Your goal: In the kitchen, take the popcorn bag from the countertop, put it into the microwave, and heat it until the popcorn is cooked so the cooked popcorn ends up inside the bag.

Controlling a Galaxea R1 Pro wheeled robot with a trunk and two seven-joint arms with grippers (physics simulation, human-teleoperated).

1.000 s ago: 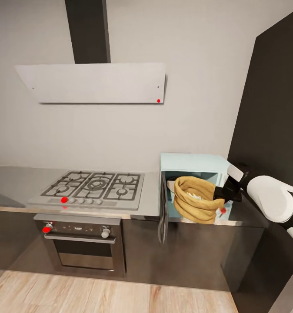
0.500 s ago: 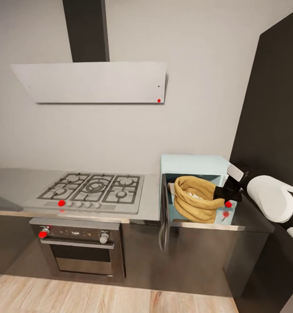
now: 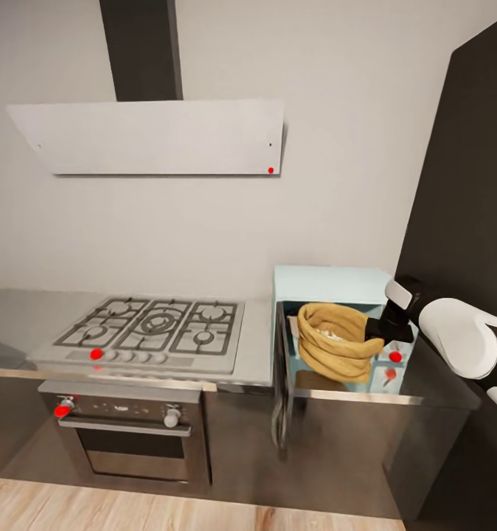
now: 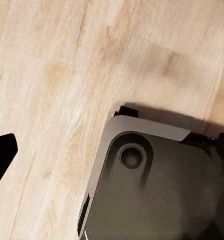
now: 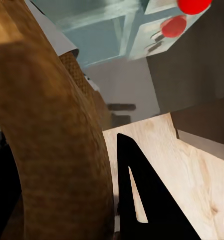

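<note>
The mint-blue microwave (image 3: 329, 283) stands on the steel countertop (image 3: 257, 346) with its dark door (image 3: 280, 383) swung open to the left. The tan popcorn bag (image 3: 335, 345) sits tilted in the microwave's opening, its mouth facing up and left, with whitish popcorn (image 3: 329, 333) showing inside. My right gripper (image 3: 377, 332) is shut on the bag's right rim. In the right wrist view the bag's ribbed side (image 5: 52, 135) runs beside one black finger (image 5: 136, 200). My left gripper (image 4: 112, 150) hangs open over the floor, its fingertips (image 4: 2, 155) at the picture's edges.
A gas hob (image 3: 156, 324) lies left of the microwave, with a steel oven (image 3: 130, 435) under it and a hood (image 3: 153, 136) above. A tall dark cabinet (image 3: 462, 184) rises right of the microwave. My base (image 4: 156, 190) rests on the wooden floor (image 4: 57, 75).
The whole view has shifted, so the camera moved. The bag, held by my right gripper, now sits a little deeper in the microwave's opening, farther behind the counter's front edge.
</note>
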